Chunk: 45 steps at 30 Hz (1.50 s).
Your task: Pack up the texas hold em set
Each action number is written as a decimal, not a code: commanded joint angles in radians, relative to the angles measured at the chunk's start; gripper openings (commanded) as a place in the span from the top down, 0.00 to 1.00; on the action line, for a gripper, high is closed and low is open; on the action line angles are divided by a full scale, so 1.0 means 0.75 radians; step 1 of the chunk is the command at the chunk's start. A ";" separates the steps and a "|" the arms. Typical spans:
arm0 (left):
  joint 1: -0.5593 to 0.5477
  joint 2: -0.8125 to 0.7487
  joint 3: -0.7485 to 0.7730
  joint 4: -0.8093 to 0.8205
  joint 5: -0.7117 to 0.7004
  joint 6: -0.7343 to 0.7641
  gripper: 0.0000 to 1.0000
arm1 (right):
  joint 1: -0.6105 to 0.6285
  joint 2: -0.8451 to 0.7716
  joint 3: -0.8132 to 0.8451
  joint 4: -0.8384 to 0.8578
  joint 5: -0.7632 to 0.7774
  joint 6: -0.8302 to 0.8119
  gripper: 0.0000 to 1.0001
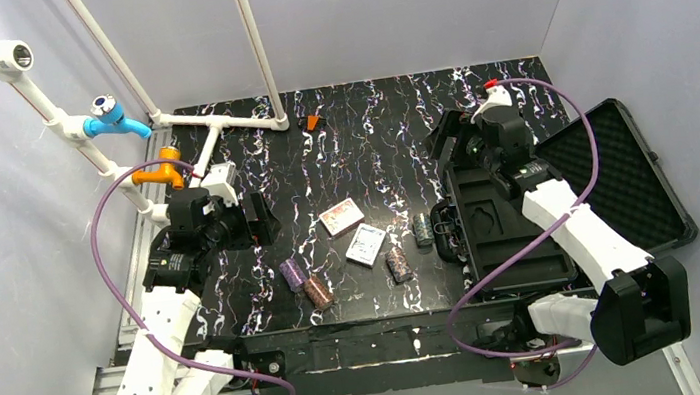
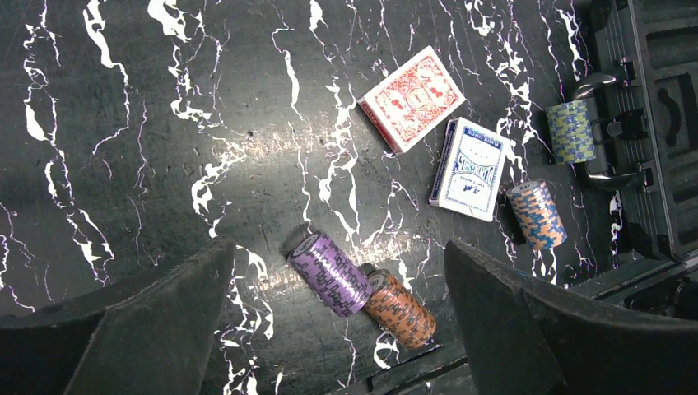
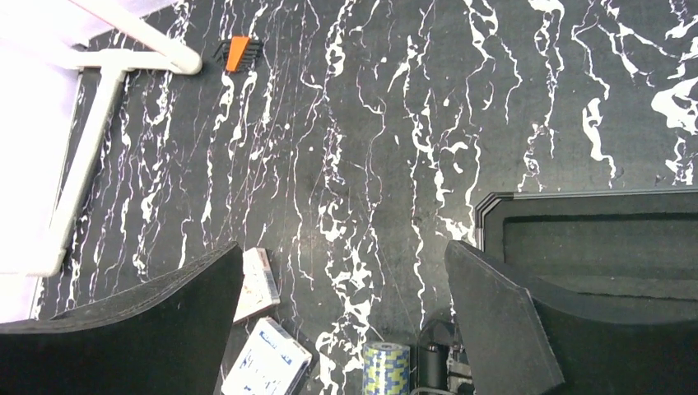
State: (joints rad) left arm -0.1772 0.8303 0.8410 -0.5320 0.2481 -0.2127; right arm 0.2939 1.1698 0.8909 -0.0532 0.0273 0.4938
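The black case lies open at the right, foam lid folded back, its handle facing the chips. On the marbled table lie a red card deck and a blue-white deck. A purple chip stack and a brown one lie end to end. An orange-blue stack and a green stack lie nearer the case. My left gripper hovers open at the left, above the purple stack. My right gripper hangs open over the case's far left corner.
A white pipe frame with blue and orange fittings stands at the back left. A small orange piece lies near the back edge. Walls close in on three sides.
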 commanded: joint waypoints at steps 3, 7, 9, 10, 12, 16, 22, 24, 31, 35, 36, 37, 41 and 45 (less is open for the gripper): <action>-0.021 -0.005 0.033 -0.016 0.020 0.014 0.01 | 0.033 0.003 0.120 -0.175 -0.026 -0.005 0.00; -0.026 -0.001 0.033 -0.020 0.019 0.012 0.01 | 0.088 -0.017 0.127 -0.231 -0.104 -0.044 0.00; -0.029 0.001 0.034 -0.022 0.015 0.009 0.04 | 0.133 -0.015 0.146 -0.276 -0.095 -0.060 0.00; -0.031 0.001 0.035 -0.023 0.013 0.009 0.04 | 0.162 -0.007 0.161 -0.311 -0.089 -0.071 0.00; -0.035 0.002 0.034 -0.025 0.009 0.007 0.04 | 0.206 0.009 0.212 -0.382 -0.069 -0.096 0.00; -0.047 0.002 0.034 -0.027 -0.001 0.004 0.06 | 0.285 0.023 0.277 -0.497 -0.042 -0.157 0.00; -0.060 0.011 0.034 -0.029 -0.018 0.004 0.07 | 0.404 0.057 0.349 -0.626 -0.042 -0.271 0.00; -0.062 0.018 0.035 -0.031 -0.016 0.003 0.07 | 0.428 0.072 0.365 -0.678 -0.048 -0.300 0.00; -0.065 0.016 0.034 -0.033 -0.022 0.000 0.08 | 0.473 0.087 0.297 -0.714 -0.046 -0.281 0.00; -0.067 0.018 0.034 -0.033 -0.022 0.001 0.09 | 0.510 0.115 0.288 -0.728 -0.061 -0.281 0.00; -0.070 0.018 0.034 -0.033 -0.022 0.001 0.09 | 0.520 0.122 0.290 -0.733 -0.061 -0.281 0.00; -0.070 0.017 0.034 -0.032 -0.021 0.001 0.09 | 0.529 0.132 0.292 -0.740 -0.056 -0.279 0.00; -0.076 0.002 0.030 -0.032 -0.031 0.001 0.09 | 0.571 0.181 0.304 -0.752 -0.042 -0.236 0.00; -0.079 0.005 0.030 -0.034 -0.042 0.001 0.09 | 0.644 0.251 0.319 -0.745 0.012 -0.225 0.00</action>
State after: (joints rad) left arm -0.2306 0.8471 0.8410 -0.5396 0.2249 -0.2138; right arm 0.7311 1.3209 1.1141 -0.6060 0.0010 0.3134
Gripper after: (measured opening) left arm 0.912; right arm 0.997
